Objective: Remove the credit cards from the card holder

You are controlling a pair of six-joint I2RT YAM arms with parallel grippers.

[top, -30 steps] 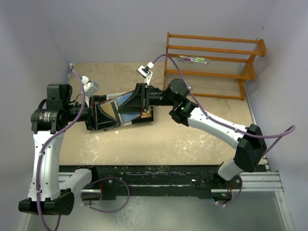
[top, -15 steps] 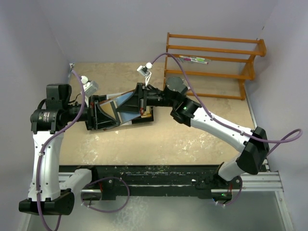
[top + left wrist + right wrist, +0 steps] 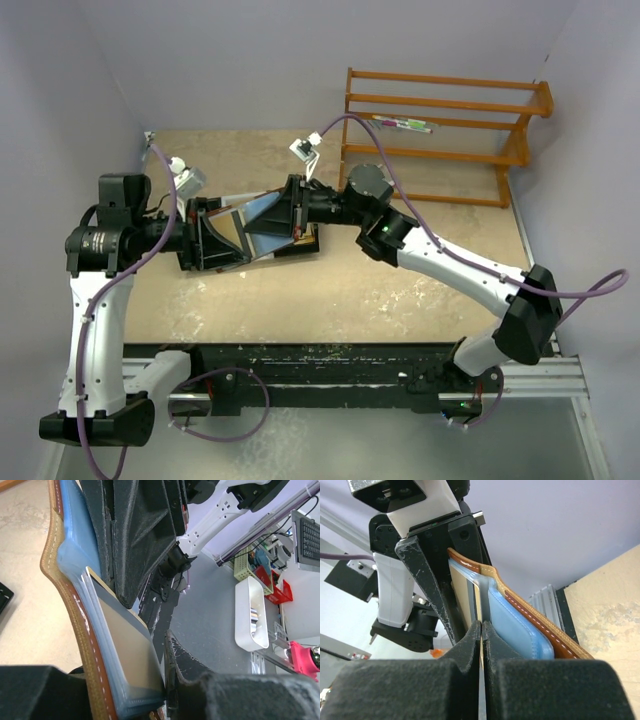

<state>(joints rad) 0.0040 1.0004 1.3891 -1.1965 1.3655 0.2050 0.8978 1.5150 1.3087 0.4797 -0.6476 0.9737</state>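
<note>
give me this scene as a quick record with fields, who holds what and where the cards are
left tool: shut on the small brown leather card holder with blue lining, held on edge
right tool: shut on the edge of a thin pale plastic card
pinched card: not yet out of the holder
other card: tan flat card, seated in a pocket
background: orange wooden rack, far right of the table

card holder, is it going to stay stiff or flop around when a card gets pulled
Probably bendy: the card holder curves along its leather where the left gripper clamps it. Its blue sleeves look soft and may drag when the right gripper pulls the pinched credit card.
</note>
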